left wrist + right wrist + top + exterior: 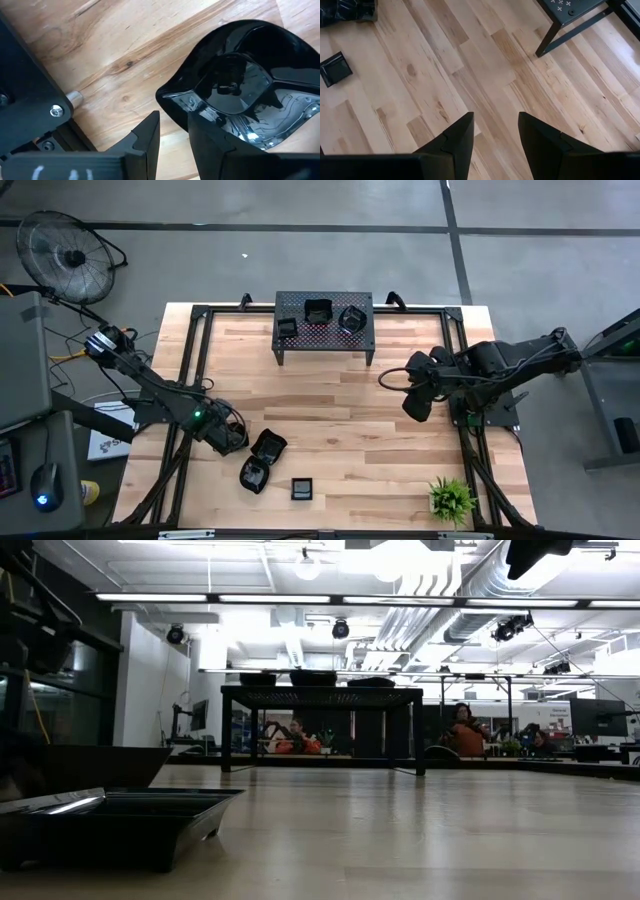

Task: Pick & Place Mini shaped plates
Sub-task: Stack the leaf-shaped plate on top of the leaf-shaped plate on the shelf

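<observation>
My left gripper (pixel 232 438) points down at the near left of the table, at the edge of a glossy black mini plate (pixel 268 445) with a curved rim (pixel 250 85). Three more mini plates lie on the wood nearby, two rounded ones (pixel 253 474) and a small square one (pixel 302 488). Three others (pixel 318 311) sit on top of the perforated black stand (pixel 325 340) at the far edge. My right gripper (pixel 415 405) hangs open above bare wood at the right (pixel 495 130), holding nothing. My left gripper has the plate's rim at the corner nearest the arm (pixel 175 107) between its fingers. One finger (pixel 210 135) is over the plate's hollow and the other (pixel 147 137) is outside it. The fingers come from above, pointing down. Whether the plate is lifted off the wood I cannot tell.
The table's black frame rails run along its left side (pixel 185 380) and right side (pixel 462 370). A small green plant (pixel 452 498) stands at the near right corner. Open wood lies between the stand and the near plates (pixel 330 415).
</observation>
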